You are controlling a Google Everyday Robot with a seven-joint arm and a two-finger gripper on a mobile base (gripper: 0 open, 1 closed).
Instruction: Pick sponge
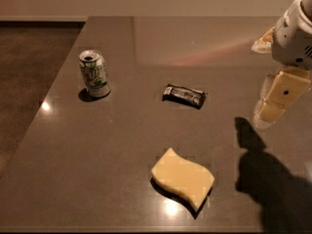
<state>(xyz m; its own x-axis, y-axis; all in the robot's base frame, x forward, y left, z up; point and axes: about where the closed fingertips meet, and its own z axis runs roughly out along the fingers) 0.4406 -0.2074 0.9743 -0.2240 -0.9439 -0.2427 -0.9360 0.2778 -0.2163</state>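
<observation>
Hanging over the far right part of the worktop (pixel 73 155), the hand (pixel 267 112) is raised clear of the surface and points down and a little toward the middle. It is wide open, and it carries nothing. That height looks like a travelling pose: high enough to pass over anything on the worktop on its way to the target.

The sponge (pixel 183 179) lies flat on the worktop, well apart from the hand, nearer the camera than the hand and off toward the centre. Nothing touches it or leans on it, and its wavy long edges run roughly across the view (a narrow waist between those curves may be the easiest place to pinch). Its low, flat lie probably means the hand must come almost down to the surface to get around it.

A dark snack wrapper (pixel 184 95) lies at about the hand's own depth, toward the centre from it, and farther back than the sponge. A soda can (pixel 94 74) stands upright much farther off on the same side. Neither sits between hand and sponge, so a straight path looks free.

The arm's shadow (pixel 273 189) falls on the worktop just in front of the hand, beside the sponge but not over it.

The pick seems barely begun, with the approach and descent yet to come.
</observation>
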